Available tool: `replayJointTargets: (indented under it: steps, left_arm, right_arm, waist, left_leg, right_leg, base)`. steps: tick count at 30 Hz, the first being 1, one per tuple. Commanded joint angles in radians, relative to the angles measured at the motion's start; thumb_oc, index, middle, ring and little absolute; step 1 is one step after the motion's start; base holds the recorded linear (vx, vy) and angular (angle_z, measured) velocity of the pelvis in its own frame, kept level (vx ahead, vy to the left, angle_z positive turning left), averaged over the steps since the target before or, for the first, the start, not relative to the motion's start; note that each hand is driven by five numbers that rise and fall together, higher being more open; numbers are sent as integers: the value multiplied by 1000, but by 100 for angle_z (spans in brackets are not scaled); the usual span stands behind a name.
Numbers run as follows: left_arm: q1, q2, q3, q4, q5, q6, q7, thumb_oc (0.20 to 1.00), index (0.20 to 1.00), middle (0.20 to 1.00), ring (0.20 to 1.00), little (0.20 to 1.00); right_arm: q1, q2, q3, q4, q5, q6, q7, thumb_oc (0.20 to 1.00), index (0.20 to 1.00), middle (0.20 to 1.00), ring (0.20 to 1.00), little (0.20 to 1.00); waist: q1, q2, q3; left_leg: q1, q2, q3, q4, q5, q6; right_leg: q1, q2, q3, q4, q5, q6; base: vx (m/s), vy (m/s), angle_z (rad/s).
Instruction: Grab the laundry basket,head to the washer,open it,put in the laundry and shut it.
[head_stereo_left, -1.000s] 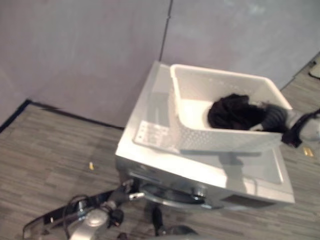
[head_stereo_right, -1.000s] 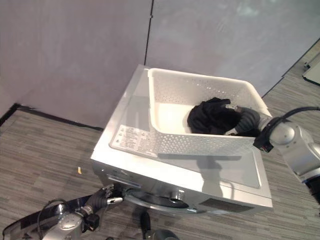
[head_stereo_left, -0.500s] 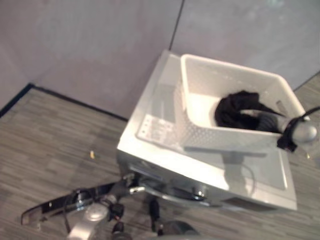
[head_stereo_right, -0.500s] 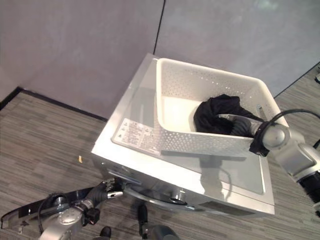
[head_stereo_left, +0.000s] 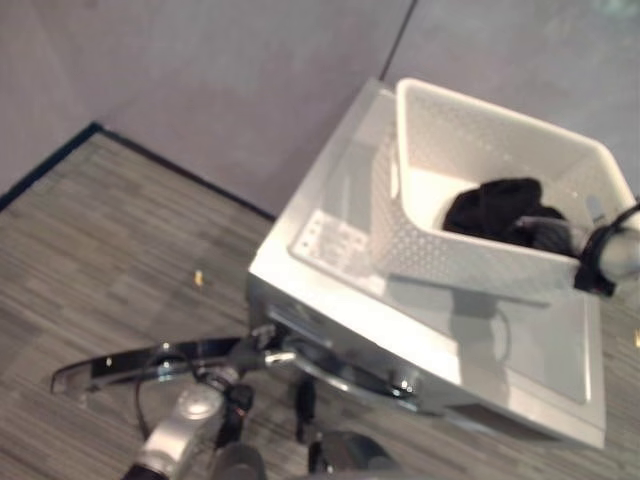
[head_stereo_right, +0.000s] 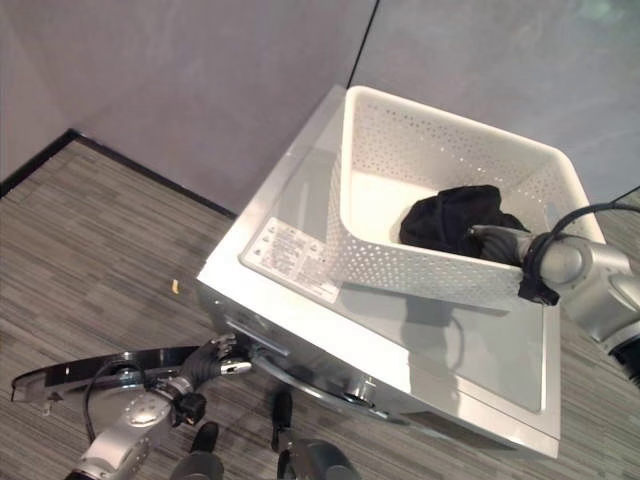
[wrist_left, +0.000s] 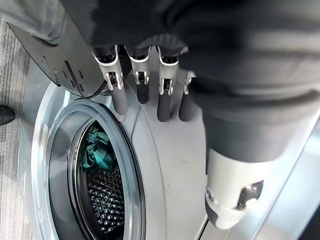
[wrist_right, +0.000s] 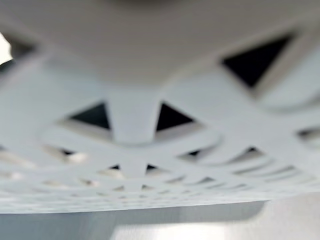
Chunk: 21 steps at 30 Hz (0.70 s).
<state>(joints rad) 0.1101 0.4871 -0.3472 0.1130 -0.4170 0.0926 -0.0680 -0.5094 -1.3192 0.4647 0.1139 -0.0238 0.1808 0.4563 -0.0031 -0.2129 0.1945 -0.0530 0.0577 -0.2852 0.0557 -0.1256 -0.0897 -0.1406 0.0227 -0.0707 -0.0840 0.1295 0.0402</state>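
A white perforated laundry basket (head_stereo_right: 400, 270) stands on top of the silver washer (head_stereo_right: 470, 340). A black garment (head_stereo_right: 455, 215) lies in it. My right hand (head_stereo_right: 503, 242) reaches over the basket's near right corner onto the garment, which hides its fingers. The basket's lattice (wrist_right: 135, 125) is right against that wrist camera. The washer door (head_stereo_right: 90, 368) stands swung out to the left. My left hand (head_stereo_right: 208, 360) is at the washer's front beside the door's hinge side, its fingers (wrist_left: 142, 90) straight. A teal cloth (wrist_left: 97, 152) lies inside the open drum (wrist_left: 100, 200).
Grey panel walls stand close behind the washer, with a dark skirting strip (head_stereo_right: 40, 160) along the floor at left. A small yellow scrap (head_stereo_right: 175, 286) lies on the striped grey floor left of the washer.
The whole picture has shifted as the camera moved, so washer and basket now sit further right. The right hand has moved lower in the basket and the left keeps its place at the door.
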Motion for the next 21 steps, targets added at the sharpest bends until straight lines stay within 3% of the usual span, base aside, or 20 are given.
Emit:
replayJointTargets:
  steps: [1,11,12,21]
  left_arm:
    - [-27,16,52,-16,-22,-33,29,1000,1000,1000,1000,1000]
    - [-22,10,65,1,-18,-35,32,1000,1000,1000,1000,1000]
    - [-22,10,68,6,-19,-42,33,1000,1000,1000,1000,1000]
    - [-9,17,99,17,-18,-55,36,1000,1000,1000,1000,1000]
  right_arm:
    - [-53,76,36,21,-15,3,-51,200,200,200,200,200]
    - [-218,125,-52,122,24,-20,-231,200,200,200,200,200]
    - [-307,112,-47,155,51,-37,-286,200,200,200,200,200]
    - [-575,53,-60,169,77,-75,-459,200,200,200,200,200]
  waist:
    - [52,57,10]
    - [35,57,-34]
    - [33,55,-44]
    - [15,61,-91]
  left_leg:
    - [77,114,-23,-71,-28,20]
    - [110,109,6,-85,-33,26]
    - [116,107,14,-82,-37,27]
    - [148,106,36,-89,-49,29]
  right_leg:
    - [-55,-139,48,181,-107,112]
    - [-41,-139,80,153,-86,113]
    - [-37,-136,90,146,-81,114]
    - [-12,-136,105,133,-79,113]
  base:
    - [0,0,0]
    - [-2,6,-6]
    - [-37,11,-16]
    - [0,10,-8]
